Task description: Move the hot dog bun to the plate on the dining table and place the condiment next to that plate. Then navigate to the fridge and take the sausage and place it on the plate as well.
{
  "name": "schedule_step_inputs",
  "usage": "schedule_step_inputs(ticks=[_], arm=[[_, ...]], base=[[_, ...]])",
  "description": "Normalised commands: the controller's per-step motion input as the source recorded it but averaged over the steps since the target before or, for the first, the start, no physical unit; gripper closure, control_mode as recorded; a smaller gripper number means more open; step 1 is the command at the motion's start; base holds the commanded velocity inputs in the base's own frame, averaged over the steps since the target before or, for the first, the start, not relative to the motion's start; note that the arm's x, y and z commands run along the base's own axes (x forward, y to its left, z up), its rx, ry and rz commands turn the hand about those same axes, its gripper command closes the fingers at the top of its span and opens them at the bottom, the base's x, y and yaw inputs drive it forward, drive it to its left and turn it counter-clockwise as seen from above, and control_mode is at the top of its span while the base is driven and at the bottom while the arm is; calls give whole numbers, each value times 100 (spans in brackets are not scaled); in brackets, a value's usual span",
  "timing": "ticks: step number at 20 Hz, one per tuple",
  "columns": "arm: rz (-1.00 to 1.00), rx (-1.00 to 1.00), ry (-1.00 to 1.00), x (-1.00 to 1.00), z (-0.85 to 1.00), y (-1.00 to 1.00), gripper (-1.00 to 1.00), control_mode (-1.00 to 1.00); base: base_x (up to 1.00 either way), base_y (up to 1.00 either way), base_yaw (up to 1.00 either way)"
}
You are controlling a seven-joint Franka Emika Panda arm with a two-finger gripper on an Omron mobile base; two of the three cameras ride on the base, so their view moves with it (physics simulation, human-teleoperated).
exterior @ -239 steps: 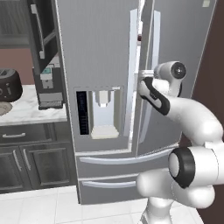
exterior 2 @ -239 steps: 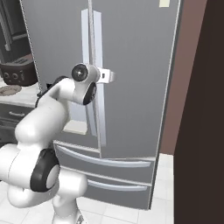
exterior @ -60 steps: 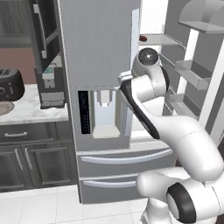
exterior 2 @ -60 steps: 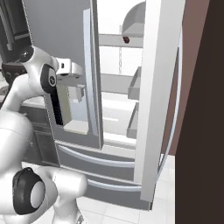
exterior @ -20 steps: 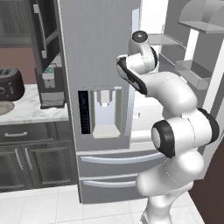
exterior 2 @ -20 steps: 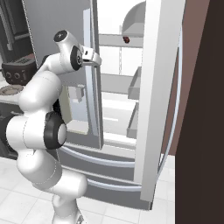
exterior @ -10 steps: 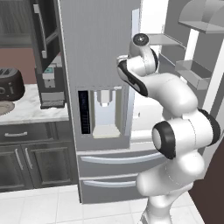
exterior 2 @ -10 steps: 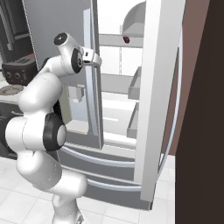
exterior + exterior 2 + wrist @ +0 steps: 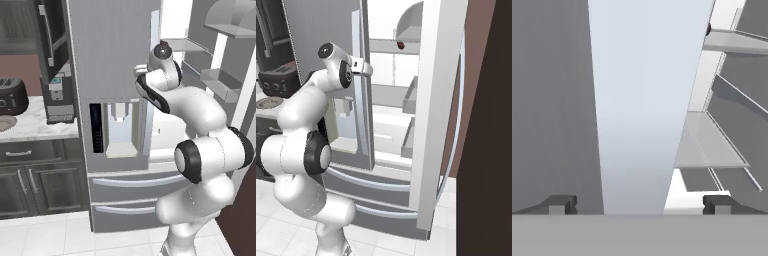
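**Still short of the shelf: sausage lies above and beyond the door edge**

Here the two-finger dark-tipped gripper stands with its jaws spread wide and nothing between them, facing the pale grey handle edge of the closed left fridge door. The small dark reddish sausage rests on the white upper fridge shelf, past that door edge, to its open-compartment side and somewhat higher than the gripper. Its long axis is too small to judge. Reaching it likely means clearing the door edge first, then heading up and inward.
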Motion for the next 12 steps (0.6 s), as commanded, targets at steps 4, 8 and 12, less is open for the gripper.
schedule_step_inputs(ticks=[4, 8, 12], arm=[[2, 2, -2, 68, -27, -8, 100, -100], [6, 5, -3, 73, -30, -11, 100, -100], [9, 7, -5, 55, -29, -11, 100, -100]], base=[[0, 0, 0], [0, 0, 0], [0, 0, 0]])
